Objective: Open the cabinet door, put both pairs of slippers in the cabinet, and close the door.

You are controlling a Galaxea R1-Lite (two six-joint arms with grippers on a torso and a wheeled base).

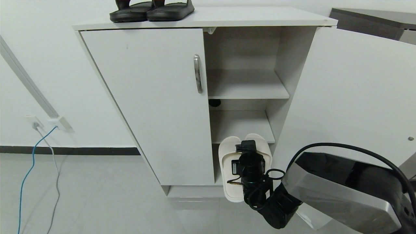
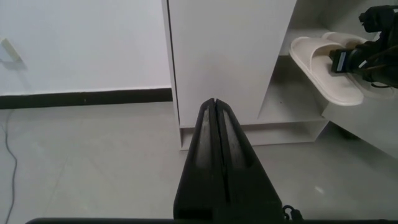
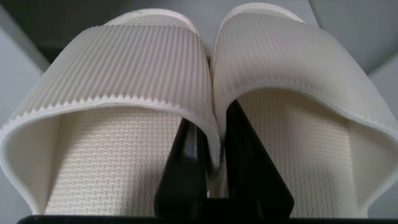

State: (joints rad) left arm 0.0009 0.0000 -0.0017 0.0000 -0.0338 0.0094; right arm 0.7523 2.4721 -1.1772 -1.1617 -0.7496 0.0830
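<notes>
At the bottom opening of the cabinet [image 1: 260, 16], 1 pair of white slippers [image 1: 226, 162] side by side, toes inward, adjoining strap edges pinched between the right gripper [image 3: 214, 177] fingers. On the cabinet top, 1 pair of black slippers [image 1: 152, 11]. Right door [image 1: 351, 91] open, left door [image 1: 146, 97] shut. Low before the cabinet base, left gripper [image 2: 214, 118], fingers pressed together, holding nothing.
</notes>
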